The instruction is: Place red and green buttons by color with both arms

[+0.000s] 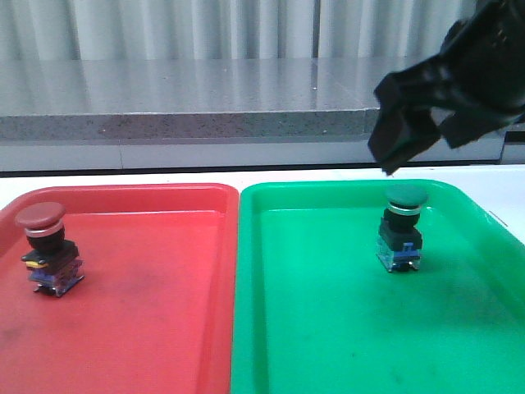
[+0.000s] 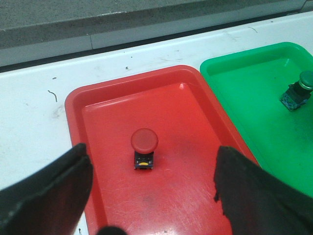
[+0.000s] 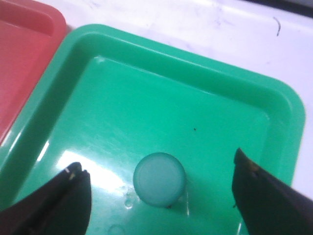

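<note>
The red button (image 1: pixel 47 246) stands upright in the red tray (image 1: pixel 164 271) near its left side; it also shows in the left wrist view (image 2: pixel 144 147). The green button (image 1: pixel 402 226) stands upright in the green tray (image 1: pixel 344 312); it also shows in the right wrist view (image 3: pixel 159 178) and the left wrist view (image 2: pixel 299 89). My right gripper (image 1: pixel 402 139) hangs open and empty above the green button, its fingers (image 3: pixel 58 205) wide on either side. My left gripper (image 2: pixel 154 191) is open and empty above the red tray (image 2: pixel 195 122), out of the front view.
The two trays sit side by side on a white table (image 2: pixel 34 122). A grey stone ledge (image 1: pixel 180 107) runs behind the table. The green tray's far rim (image 3: pixel 195 63) lies near the table's white surface (image 3: pixel 205 29).
</note>
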Robot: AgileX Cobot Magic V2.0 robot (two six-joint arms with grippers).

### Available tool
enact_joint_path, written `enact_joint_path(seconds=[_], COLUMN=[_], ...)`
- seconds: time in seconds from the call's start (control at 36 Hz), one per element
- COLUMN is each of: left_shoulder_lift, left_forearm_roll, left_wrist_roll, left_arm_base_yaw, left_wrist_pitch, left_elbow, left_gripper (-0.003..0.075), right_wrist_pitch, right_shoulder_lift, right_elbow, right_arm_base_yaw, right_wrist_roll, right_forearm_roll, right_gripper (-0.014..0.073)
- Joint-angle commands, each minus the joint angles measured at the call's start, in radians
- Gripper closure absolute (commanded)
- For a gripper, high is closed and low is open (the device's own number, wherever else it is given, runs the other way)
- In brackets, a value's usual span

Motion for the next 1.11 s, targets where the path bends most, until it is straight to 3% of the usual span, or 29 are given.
enact_joint_path(seconds=[0.0, 0.5, 1.08], left_shoulder_lift=[-0.001, -0.001, -0.001], left_forearm_roll=[-0.002, -0.002, -0.002], left_wrist_roll=[-0.012, -0.012, -0.012], left_arm_base_yaw=[-0.005, -0.005, -0.005], left_wrist_pitch=[-0.065, -0.065, -0.065], left_elbow=[-0.023, -0.023, -0.023], left_gripper=[0.0209, 0.0209, 0.0209], right_wrist_pitch=[0.023, 0.324, 0.394], right_shoulder_lift=[-0.119, -0.482, -0.742], right_elbow=[-0.023, -0.022, 0.078], right_arm_base_yaw=[-0.001, -0.002, -0.002], right_wrist_roll=[-0.011, -0.011, -0.011], right_forearm_roll=[-0.029, -0.065, -0.088], right_gripper=[-0.0008, -0.0008, -0.0008])
